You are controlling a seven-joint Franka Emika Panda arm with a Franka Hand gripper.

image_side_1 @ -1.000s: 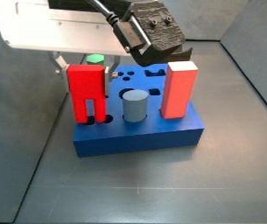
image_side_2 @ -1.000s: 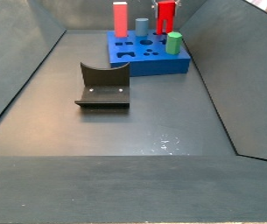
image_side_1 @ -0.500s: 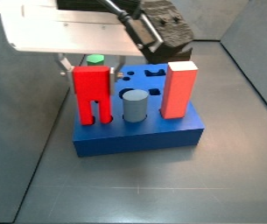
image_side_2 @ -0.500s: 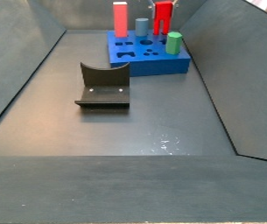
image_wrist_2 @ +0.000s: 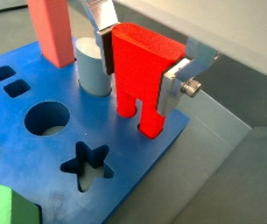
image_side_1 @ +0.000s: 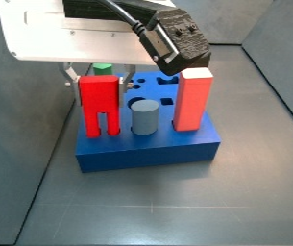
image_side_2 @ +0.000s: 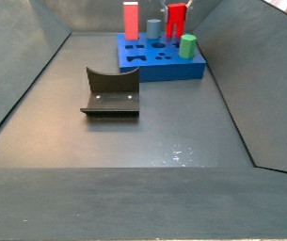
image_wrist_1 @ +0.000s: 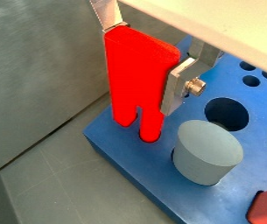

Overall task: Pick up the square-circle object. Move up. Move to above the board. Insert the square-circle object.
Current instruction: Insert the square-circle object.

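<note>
the gripper (image_wrist_2: 142, 59) pinches one square-circle object (image_wrist_2: 145, 77) standing on one board (image_wrist_2: 53, 131), beside one grey cylinder (image_wrist_1: 206, 151).

Bright red square-circle object (image_wrist_2: 140, 74), upright, slit between two legs, clamped by gripper (image_wrist_2: 143, 63) fingers, legs reaching down to blue board (image_wrist_2: 53, 96) near its corner, beside holes.

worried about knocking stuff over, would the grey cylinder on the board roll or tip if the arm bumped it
Probably not: the grey cylinder stands upright, seemingly seated in the board, so rolling is unlikely. It looks squat and rigid, hard to tip. The gripper, shut on the square-circle object, works right beside it.
</note>
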